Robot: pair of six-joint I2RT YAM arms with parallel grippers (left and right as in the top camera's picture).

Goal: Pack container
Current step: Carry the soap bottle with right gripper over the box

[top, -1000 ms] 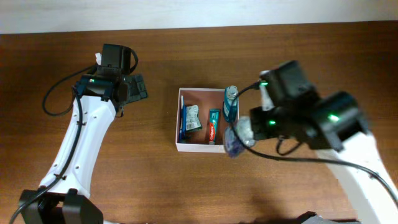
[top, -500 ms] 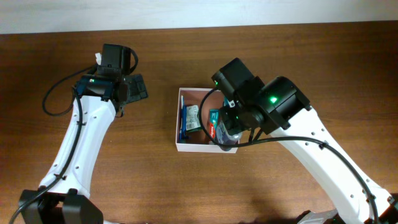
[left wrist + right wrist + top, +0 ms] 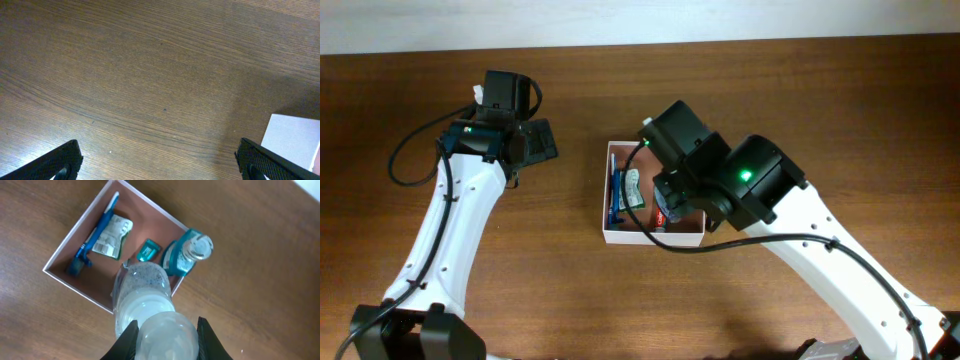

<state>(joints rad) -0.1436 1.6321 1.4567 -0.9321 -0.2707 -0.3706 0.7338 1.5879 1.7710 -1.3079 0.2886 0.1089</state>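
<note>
The container (image 3: pixel 620 233) is a square white-walled box with a pinkish-brown floor (image 3: pixel 145 222), at mid-table. In it lie a blue toothbrush (image 3: pixel 97 230), a green-white sachet (image 3: pixel 114 237) and a small teal tube (image 3: pixel 147 250). A teal bottle (image 3: pixel 187 255) stands in its right corner. My right gripper (image 3: pixel 166 330) is shut on a clear bottle (image 3: pixel 142 287) with a frosted cap, which hangs over the container's near edge. My left gripper (image 3: pixel 533 145) is open and empty over bare wood, left of the container; its fingertips (image 3: pixel 60 162) stand wide apart.
The brown wooden table (image 3: pixel 800 90) stretches on all sides of the container. A white corner of the container (image 3: pixel 295 137) shows at the right edge of the left wrist view. My right arm (image 3: pixel 750 185) covers the container's right half from above.
My right arm has swung left with the clear bottle, from beside the container's right wall to over the container. The left arm has not moved.
</note>
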